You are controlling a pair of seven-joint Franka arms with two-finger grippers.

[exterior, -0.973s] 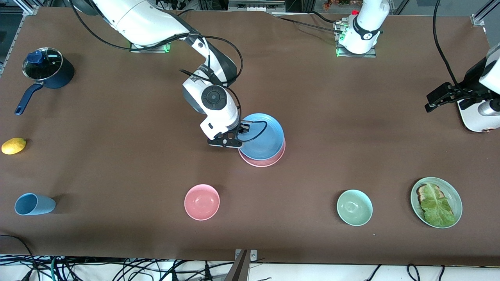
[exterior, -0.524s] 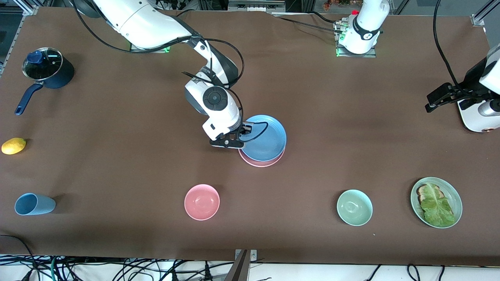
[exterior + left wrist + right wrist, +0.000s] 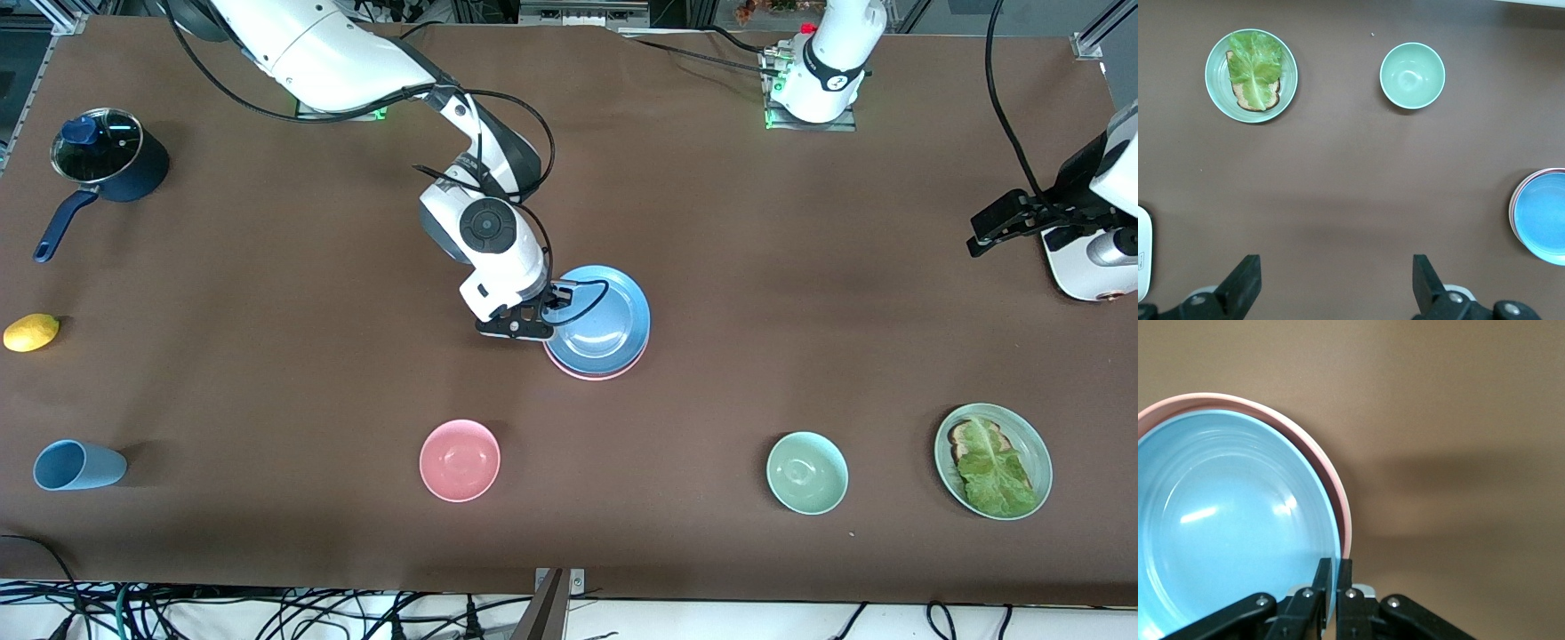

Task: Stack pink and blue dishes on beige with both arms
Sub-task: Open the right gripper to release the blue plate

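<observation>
Plates first: I see the blue plate (image 3: 603, 321) held just above the pink plate (image 3: 594, 372) near the middle of the table, with only a thin pink crescent showing along the edge nearer the front camera. My right wrist view shows the same pair, the pink rim (image 3: 1318, 457) peeking out around the blue dish (image 3: 1225, 520). I cannot make out a beige plate anywhere; if one lies under the pair, it is hidden. My right gripper (image 3: 533, 320) is at the blue plate's rim on the side toward the right arm's end of the table, and its fingers (image 3: 1344, 587) are pinched narrow on that rim. My left gripper (image 3: 1000, 227) hangs over the left arm's end of the table, well apart from the stack, waiting; its fingers (image 3: 1245, 283) stand wide with nothing between them. Nearer the front camera than the stack I have a pink bowl (image 3: 460, 460), a pale green bowl (image 3: 807, 473) and a green plate (image 3: 1031, 444) carrying toast with lettuce (image 3: 989, 467). Toward the right arm's end sit a light blue cup (image 3: 76, 465) on its side, a lemon (image 3: 31, 332) and a dark lidded saucepan (image 3: 107, 160).
</observation>
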